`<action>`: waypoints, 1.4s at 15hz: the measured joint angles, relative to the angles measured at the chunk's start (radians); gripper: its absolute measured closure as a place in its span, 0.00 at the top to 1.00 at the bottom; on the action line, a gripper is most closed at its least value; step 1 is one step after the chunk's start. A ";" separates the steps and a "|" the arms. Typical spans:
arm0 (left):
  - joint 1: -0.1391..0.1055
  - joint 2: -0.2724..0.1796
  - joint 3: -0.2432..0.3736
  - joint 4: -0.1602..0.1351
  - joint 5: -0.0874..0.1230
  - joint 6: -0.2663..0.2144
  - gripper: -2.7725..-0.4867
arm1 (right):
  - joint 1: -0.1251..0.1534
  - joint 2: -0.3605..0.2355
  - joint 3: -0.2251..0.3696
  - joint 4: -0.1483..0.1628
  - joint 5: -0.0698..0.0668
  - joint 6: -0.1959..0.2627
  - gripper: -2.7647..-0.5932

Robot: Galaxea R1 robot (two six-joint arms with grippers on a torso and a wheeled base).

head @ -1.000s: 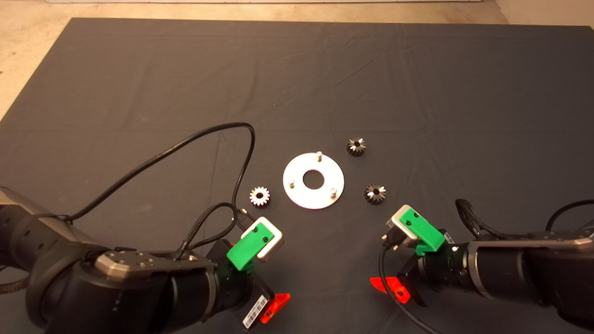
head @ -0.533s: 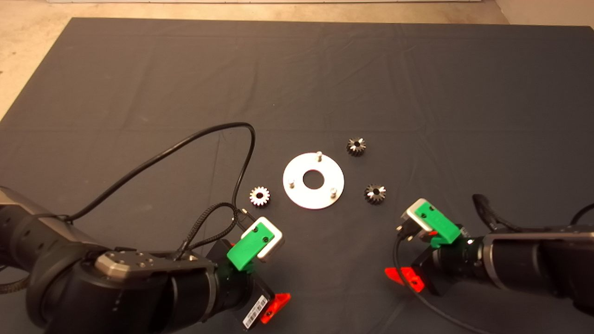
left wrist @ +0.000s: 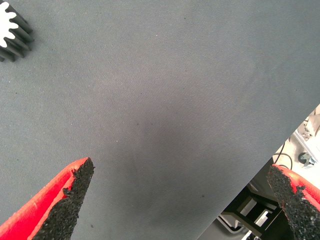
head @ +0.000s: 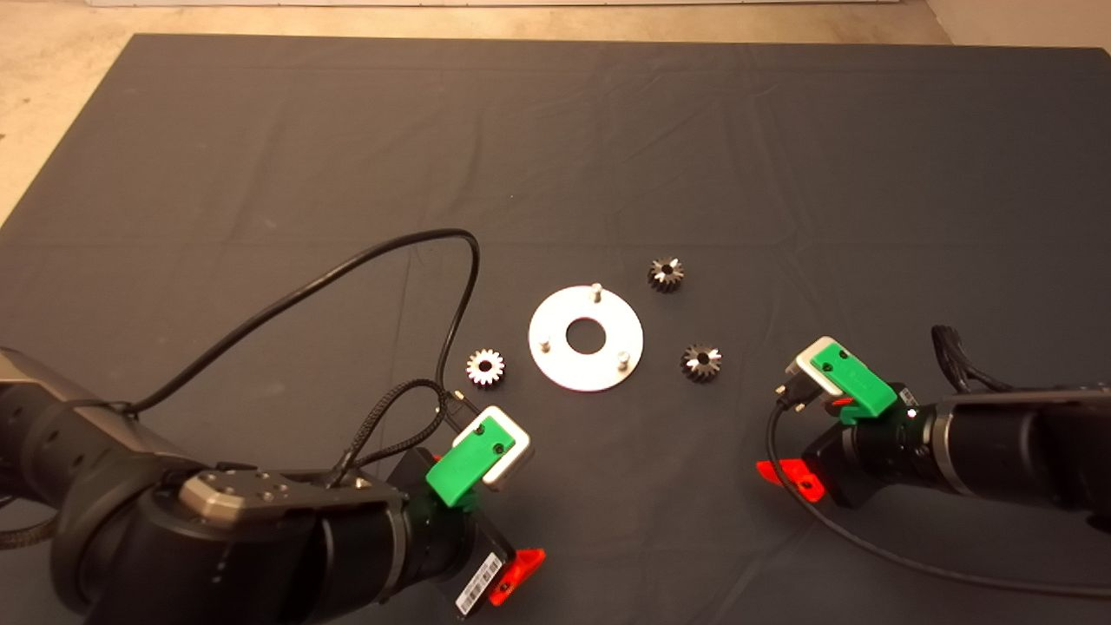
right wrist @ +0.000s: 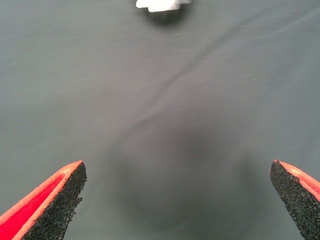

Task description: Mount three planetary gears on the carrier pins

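We count three planetary gears point(head: 486, 367) point(head: 666, 274) point(head: 701, 362) loose around three bare carrier pins point(head: 596, 291); our left hand point(left wrist: 182, 200) and right hand point(right wrist: 177, 195) gape wide, empty.

This looks like a robot lab or test bay rather than a home — a table draped in a plain dark mat point(head: 260, 156) stands on a bare concrete floor point(head: 52, 95), with a pale wall base along the far edge. Two black arms with loose cables point(head: 347, 269) reach over the mat, where only machine parts are laid out — a metal disc point(head: 586, 338) with pins point(head: 596, 289) and small gears point(head: 486, 367). Past the mat's edge, the left wrist view catches a dark metal frame point(left wrist: 250, 210) and wiring.
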 joint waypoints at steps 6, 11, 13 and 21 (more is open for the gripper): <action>0.000 0.001 0.000 0.000 0.000 0.000 0.89 | 0.008 0.031 -0.130 0.001 0.001 -0.004 0.99; 0.000 0.003 0.000 0.000 0.000 0.000 0.89 | 0.008 0.150 -0.169 0.002 0.063 0.010 0.99; 0.001 0.003 0.000 0.000 0.000 0.000 0.89 | 0.012 0.172 -0.182 0.002 0.095 0.025 0.99; 0.003 0.003 0.000 0.004 0.000 0.000 0.89 | 0.031 0.180 -0.266 0.004 0.100 0.023 0.99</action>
